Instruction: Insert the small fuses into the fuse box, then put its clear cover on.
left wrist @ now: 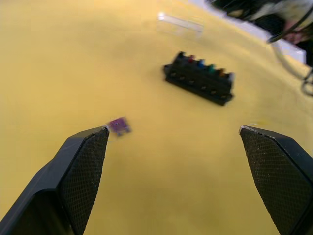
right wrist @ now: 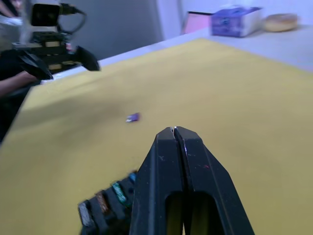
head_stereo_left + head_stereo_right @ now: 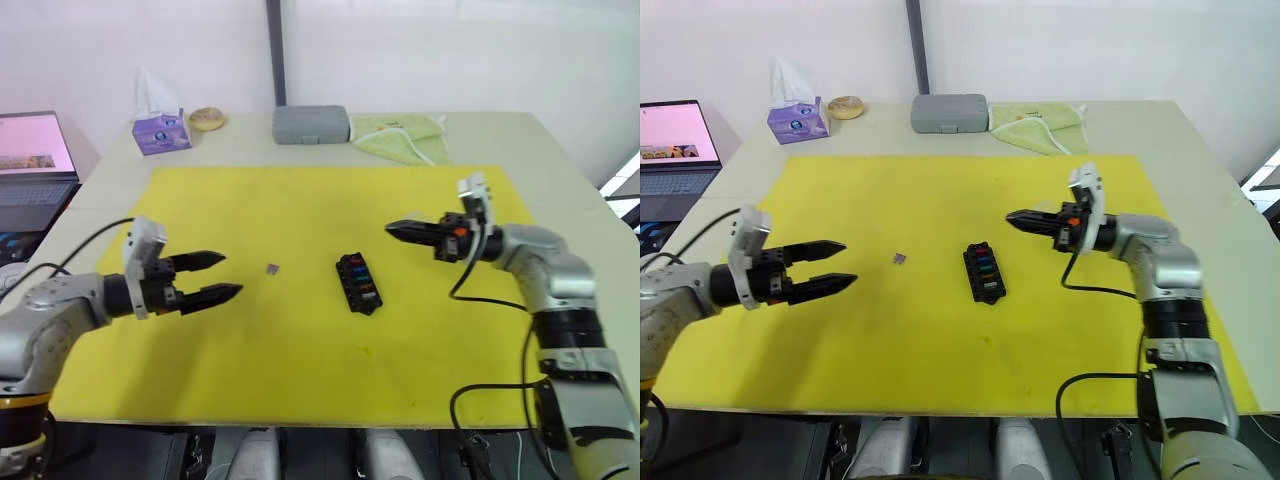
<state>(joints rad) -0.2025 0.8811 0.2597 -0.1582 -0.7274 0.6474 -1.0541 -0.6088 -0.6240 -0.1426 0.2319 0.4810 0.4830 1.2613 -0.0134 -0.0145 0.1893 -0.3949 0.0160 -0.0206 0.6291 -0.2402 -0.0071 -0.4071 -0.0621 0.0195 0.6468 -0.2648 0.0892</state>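
Yellow matting (image 3: 300, 370) covers most of the pale table (image 3: 560, 150), and both arms hang above it. Toward the left, the left gripper (image 3: 226, 277) hovers with its two black fingers spread wide, pointing right. Just beyond its tips, a single purplish fuse (image 3: 272, 268) lies loose on the mat. Toward the right, the right gripper (image 3: 392, 229) points left with its fingers pressed together on nothing; that arm is bent at the elbow, forearm raised level over the mat.

Between the two grippers sits the fuse box (image 3: 359, 283), a small black block lying slightly askew, with a row of coloured fuses (image 1: 201, 63) seated in its slots: red, blue, teal and orange show. In the left wrist view, the clear cover (image 1: 180, 21) lies faintly on the mat beyond the box.

Along the table's far edge stand a purple tissue box (image 3: 161, 132), a small round bun-like object (image 3: 207, 119), a grey case (image 3: 311, 124) and a green cloth (image 3: 400, 135). An open laptop (image 3: 35, 165) sits off the far left.
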